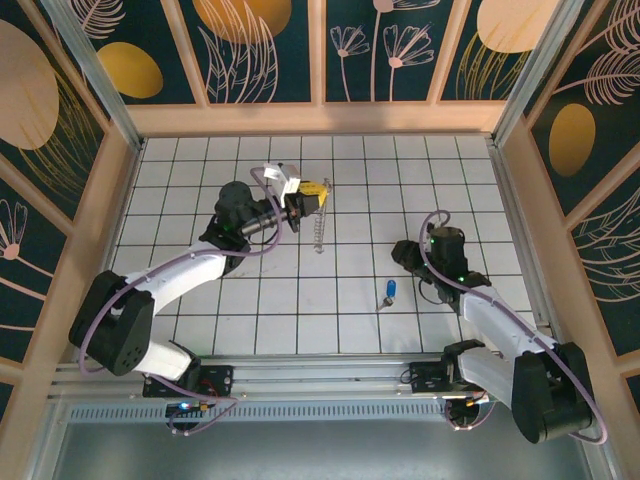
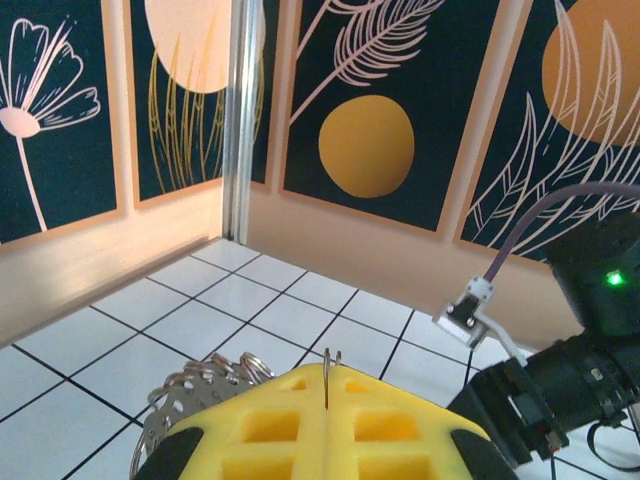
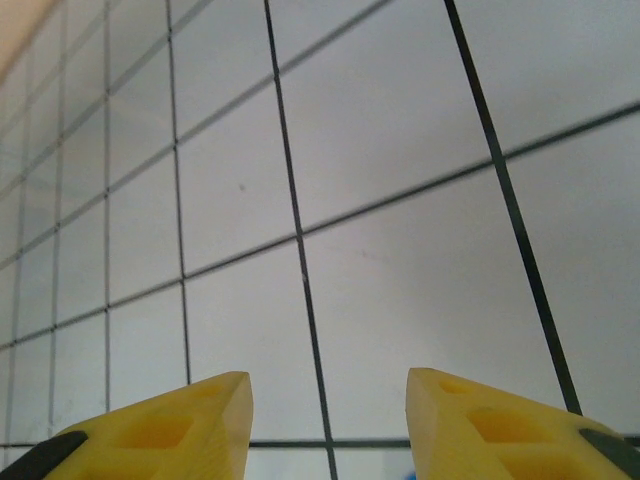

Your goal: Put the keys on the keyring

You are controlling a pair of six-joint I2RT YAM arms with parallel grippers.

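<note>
White-tiled counter [image 1: 300,320] with dark grid lines, boxed in by dark teal wall panels [image 1: 380,50] painted with peach leaves, flowers and ochre ovals. Aluminium rail along the near edge, both arm bases bolted to it.

Left arm [image 1: 190,275]: reaches toward the middle of the back rows. Left jaws clenched on the keyring [image 1: 319,228], grasping its thin wire between the pressed-together yellow fingers [image 2: 300,430]. From above, appears as a narrow edge-on strip dropping from the fingertips toward the tiles; cannot tell whether its lower end touches them. In the left wrist view, a cluster of small silvery pieces [image 2: 205,385] strung on the loop bunches just left of the fingers.

Blue-headed key [image 1: 389,292]: lies flat on the counter right of centre, well apart from the keyring, blade pointing toward the near edge.

Right arm [image 1: 500,320]: bends in from the right, wrist close to the key, just up and right of it. Right jaws released, yellow fingers [image 3: 180,430] standing apart over bare tile, nothing between them.
</note>
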